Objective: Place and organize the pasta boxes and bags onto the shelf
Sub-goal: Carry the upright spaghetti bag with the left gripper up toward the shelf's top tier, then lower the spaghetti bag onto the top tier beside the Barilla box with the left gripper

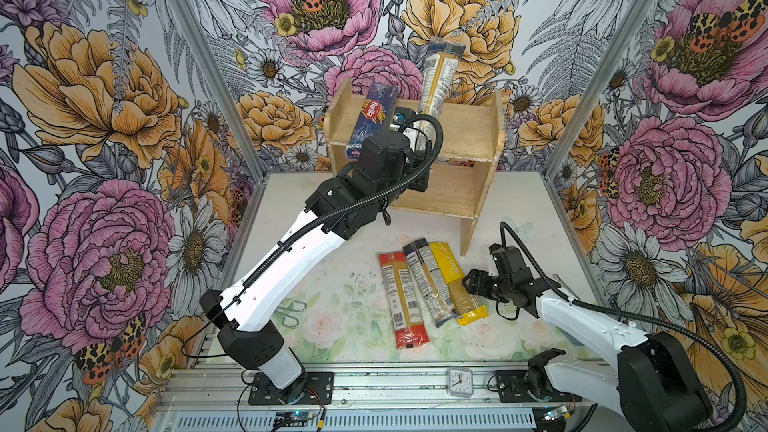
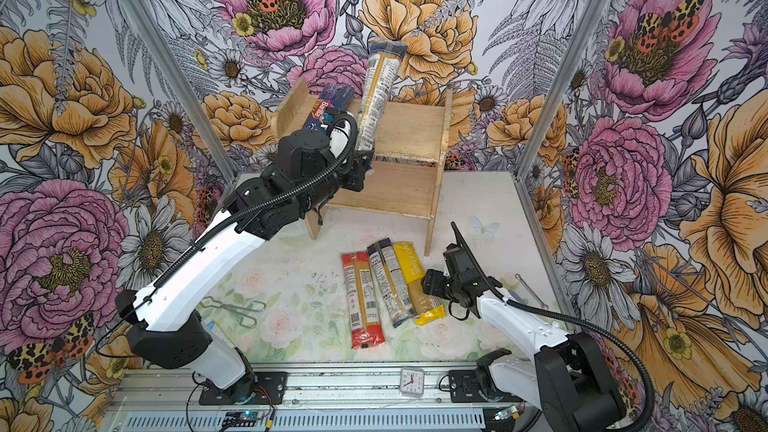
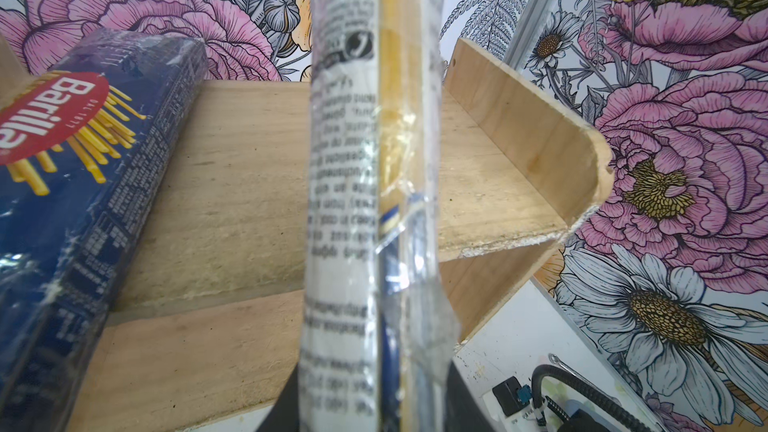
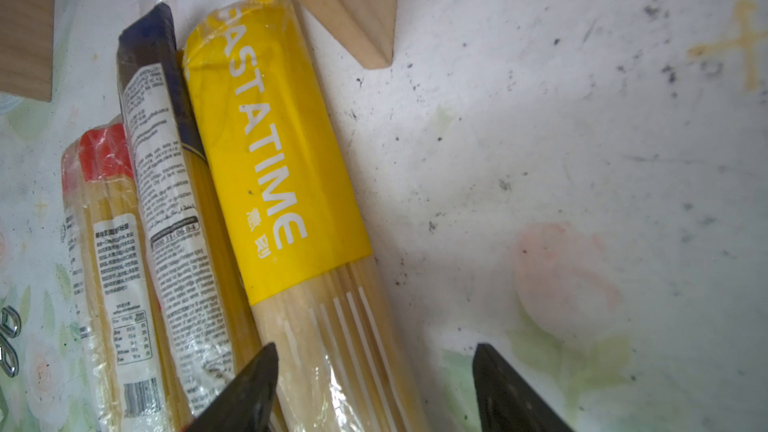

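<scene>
far left on the table (image 1: 332, 268), at about 8 o'clock from the shelf (image 1: 469, 130), you have wire tongs (image 2: 237, 309) lying flat. on the shelf's top tier the dark blue barilla pack (image 1: 370, 118) lies on the left part of the board, its far end pointing to 12 o'clock. just at its 3 o'clock, your left gripper (image 3: 374, 417) is pressed together on the near end of a clear blue-ended pack (image 1: 438, 76); that pack rises over the top tier, tilted, with its free end toward 1 o'clock and above the shelf's back edge. the rest of the top board to the right is bare wood. at 6 o'clock from the shelf, three packs lie side by side on the table: the red-ended pack (image 1: 401, 301), the second clear pack (image 1: 428, 284), then the yellow pack (image 1: 451, 276), whose far end sits just beside the shelf leg (image 4: 353, 6). your right gripper (image 4: 374, 392) is at the yellow pack's 3 o'clock, jaws spread wide; one of the fingers (image 4: 245, 388) is over the seam of the clear and yellow packs, its twin over bare table, with the yellow pack between. contact you cannot tell. a small clock (image 1: 460, 382) sits on the front rail.
</scene>
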Robot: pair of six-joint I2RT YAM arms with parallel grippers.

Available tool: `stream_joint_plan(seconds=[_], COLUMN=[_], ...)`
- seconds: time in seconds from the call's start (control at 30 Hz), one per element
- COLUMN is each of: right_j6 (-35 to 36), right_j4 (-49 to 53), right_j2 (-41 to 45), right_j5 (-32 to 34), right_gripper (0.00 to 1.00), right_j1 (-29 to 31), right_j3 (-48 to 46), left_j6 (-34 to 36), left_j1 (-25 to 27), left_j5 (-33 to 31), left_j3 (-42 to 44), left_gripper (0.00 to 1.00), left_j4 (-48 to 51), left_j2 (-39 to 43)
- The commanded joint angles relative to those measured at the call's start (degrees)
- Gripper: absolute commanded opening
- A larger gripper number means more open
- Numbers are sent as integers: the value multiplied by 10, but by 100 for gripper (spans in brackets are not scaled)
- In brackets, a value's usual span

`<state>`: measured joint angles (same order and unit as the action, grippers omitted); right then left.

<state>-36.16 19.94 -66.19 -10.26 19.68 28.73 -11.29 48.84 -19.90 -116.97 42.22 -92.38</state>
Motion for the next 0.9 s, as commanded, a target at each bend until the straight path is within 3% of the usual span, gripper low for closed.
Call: stream_joint_plan(seconds=[0.0,0.6,0.87], right_j6=[12,13,13], right_j4=[-12,-17,-19], right_j2=[-11,-13,-13], right_j5=[4,2,2], right_gripper=[76,76,76], right_j1=[0,-1,-1], right_j3=[12,7,6], left_j6=[22,45,45], left_j1=[-3,18,18], left_j5=[-25,-132,-133], left_j3=[-44,-60,-75], left_gripper=[0,0,0], left_j4=[-94,-83,-67], left_j2=[14,2,-11])
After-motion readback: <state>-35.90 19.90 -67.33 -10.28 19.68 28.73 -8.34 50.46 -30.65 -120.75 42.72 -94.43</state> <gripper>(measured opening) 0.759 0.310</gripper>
